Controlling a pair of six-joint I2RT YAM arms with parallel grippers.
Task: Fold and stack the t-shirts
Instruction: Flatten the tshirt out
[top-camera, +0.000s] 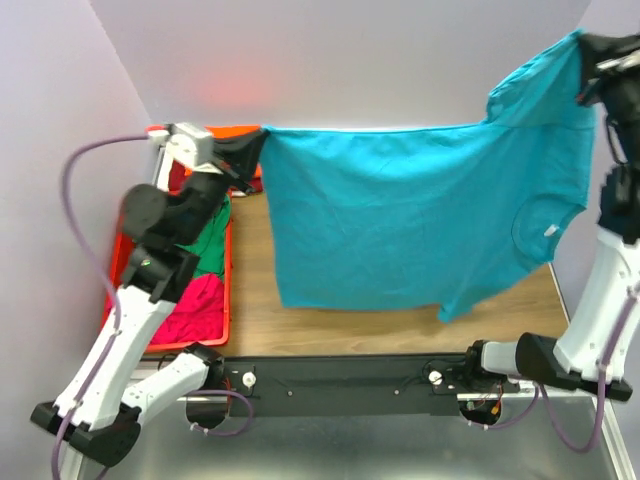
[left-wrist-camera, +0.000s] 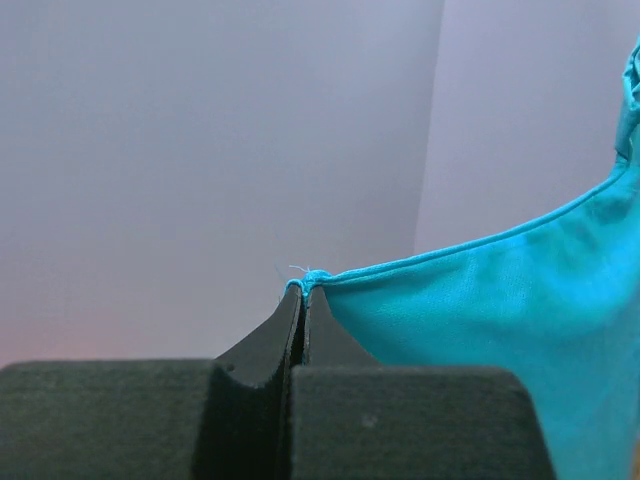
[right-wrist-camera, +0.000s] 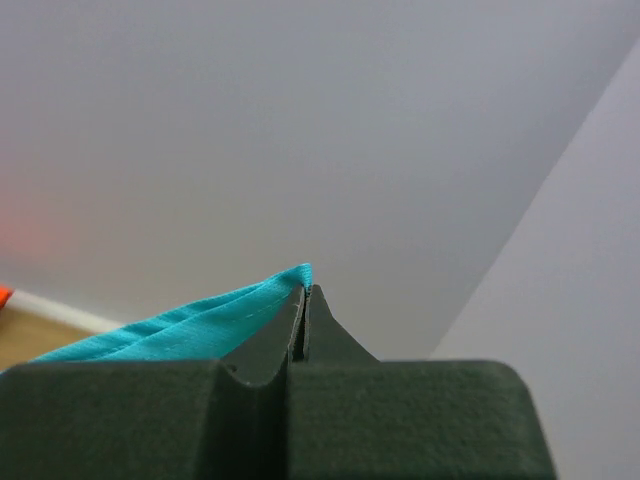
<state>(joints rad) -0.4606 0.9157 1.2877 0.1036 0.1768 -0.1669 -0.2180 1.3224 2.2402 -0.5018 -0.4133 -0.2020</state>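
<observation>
At the left, a green t-shirt (top-camera: 210, 250) and a magenta t-shirt (top-camera: 195, 310) are kept in the red crate (top-camera: 230, 285), apparently not yet folded. One corner of the turquoise t-shirt (top-camera: 420, 220) is clamped in the closed left gripper (top-camera: 260, 136). The garment is held stretched above the table (top-camera: 400, 325), presumably so that it can be laid flat. Its far corner, held higher, is pinched by the closed right gripper (top-camera: 588, 45).

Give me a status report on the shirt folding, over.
Left tool shut on one end of the turquoise t-shirt. Right tool shut on the other end. Shirt hangs stretched between them. Red crate sits to its left, nothing blocking.
</observation>
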